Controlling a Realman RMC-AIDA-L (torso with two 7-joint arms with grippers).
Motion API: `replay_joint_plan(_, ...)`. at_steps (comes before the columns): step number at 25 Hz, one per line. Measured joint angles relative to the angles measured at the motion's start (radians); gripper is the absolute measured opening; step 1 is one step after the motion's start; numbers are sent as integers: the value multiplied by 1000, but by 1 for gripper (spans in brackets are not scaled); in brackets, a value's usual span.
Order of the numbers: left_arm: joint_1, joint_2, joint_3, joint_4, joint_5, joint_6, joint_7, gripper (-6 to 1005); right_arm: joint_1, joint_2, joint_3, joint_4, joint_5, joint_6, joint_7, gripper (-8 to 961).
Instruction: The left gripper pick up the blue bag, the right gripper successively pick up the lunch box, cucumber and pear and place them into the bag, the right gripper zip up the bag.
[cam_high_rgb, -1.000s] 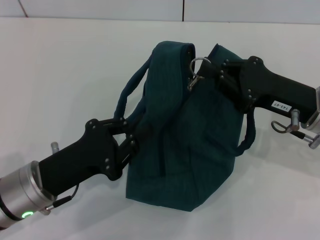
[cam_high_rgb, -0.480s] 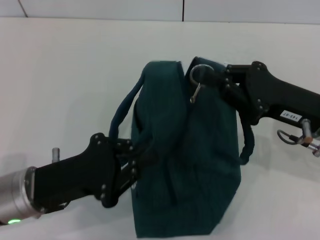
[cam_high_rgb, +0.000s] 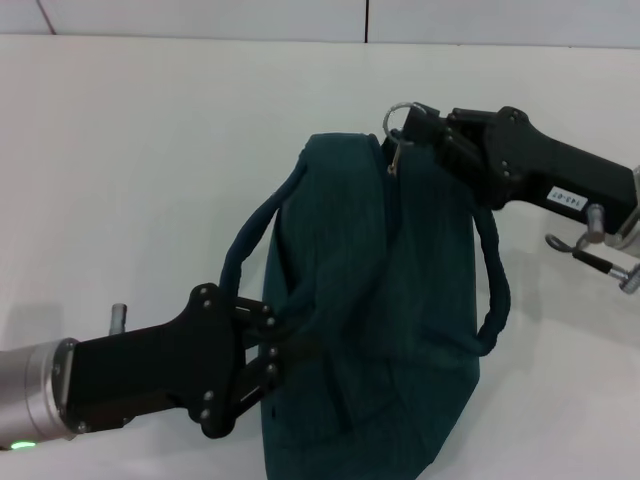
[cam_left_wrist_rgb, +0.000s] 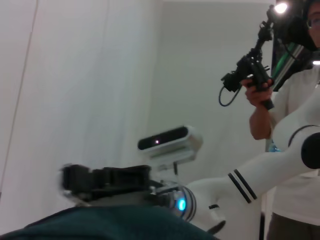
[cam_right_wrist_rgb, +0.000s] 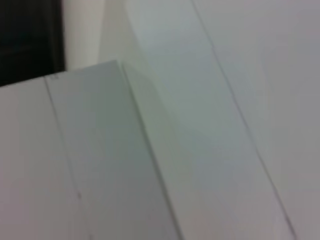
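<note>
At about 7 o'clock in the head view, the left claw (cam_high_rgb: 262, 345) is clamped on a fold of fabric at the left edge of the blue bag (cam_high_rgb: 385, 330). The bag hangs between the two arms over the white worktop (cam_high_rgb: 150, 150), its carrying strap (cam_high_rgb: 494, 275) looping down at 3 o'clock. Farther off, at 1 o'clock, the right claw (cam_high_rgb: 415, 128) is pinched together on the zipper pull ring (cam_high_rgb: 397, 118) at the bag's top corner.
</note>
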Motion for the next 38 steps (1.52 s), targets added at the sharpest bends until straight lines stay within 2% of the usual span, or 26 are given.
replay_joint_plan(14,6,18,-3,1,-4,2,1,57,13,4,8,-5,0,187,-65,7)
replay_joint_plan(25,3,22,-11,1,-8,4,3,56,16,2,41,5,-16,231,-100,7)
replay_joint_plan(30,-5,32,-14,8,-48,2,5,56,-53,4,31,11,-59,157,-117,7)
replay_joint_plan(34,-11,44,-14,59,-59,0,0,55,-124,3,39,1,-56,64,-157,7)
replay_joint_plan(38,-38,74,-14,74,-60,-1,-15,55,-169,1,41,2,-46,0,-158,6)
